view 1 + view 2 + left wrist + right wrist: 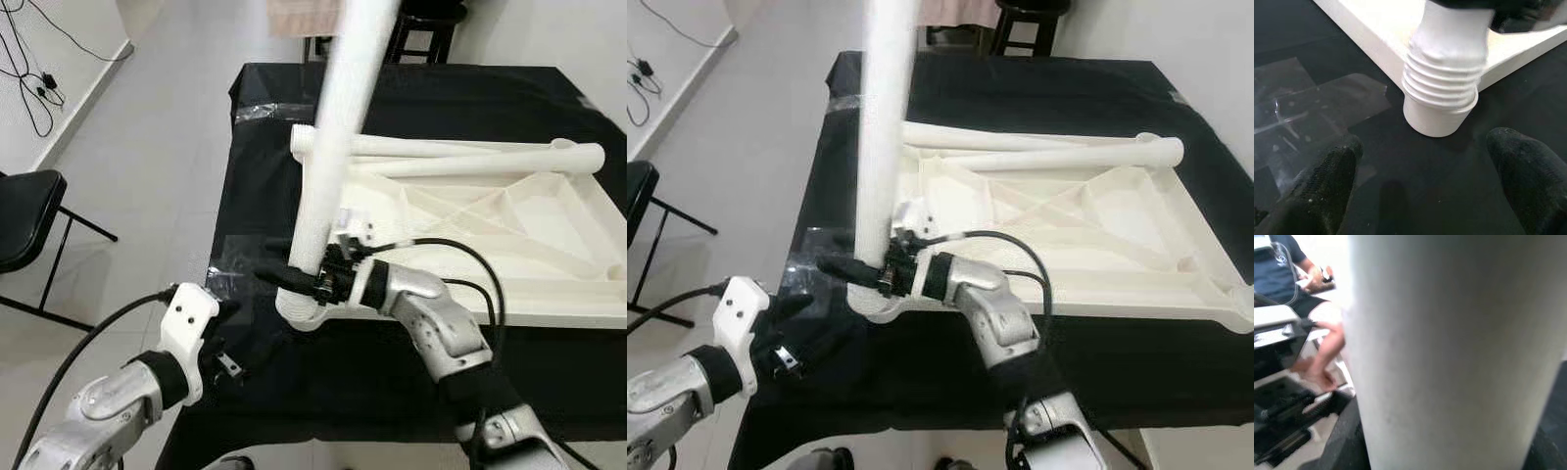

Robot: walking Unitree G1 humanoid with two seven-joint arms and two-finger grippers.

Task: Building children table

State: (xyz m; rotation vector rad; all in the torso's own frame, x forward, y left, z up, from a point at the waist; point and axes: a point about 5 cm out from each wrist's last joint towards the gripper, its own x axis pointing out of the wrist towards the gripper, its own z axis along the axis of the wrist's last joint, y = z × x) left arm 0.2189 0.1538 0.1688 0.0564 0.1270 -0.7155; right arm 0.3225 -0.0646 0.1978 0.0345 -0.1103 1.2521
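Note:
A white plastic table top (509, 225) lies upside down on the black-clothed table. One white table leg (338, 117) stands nearly upright at its near left corner. The leg's threaded end (1442, 83) sits in the corner socket (1437, 117). My right gripper (294, 279) is shut on this leg just above the socket, and the leg (1449, 352) is close up in the right wrist view. My left gripper (1422, 196) hovers open over the black cloth, a little short of the socket, with nothing between its fingers (1317, 191). Two more legs (490, 162) lie along the top's far edge.
Clear tape patches (265, 111) mark the cloth near its left edge. A black chair (24, 211) stands on the floor to the left, a dark stool (426, 34) beyond the table, and cables (29, 78) by the wall. A seated person (1283, 274) is in the right wrist view.

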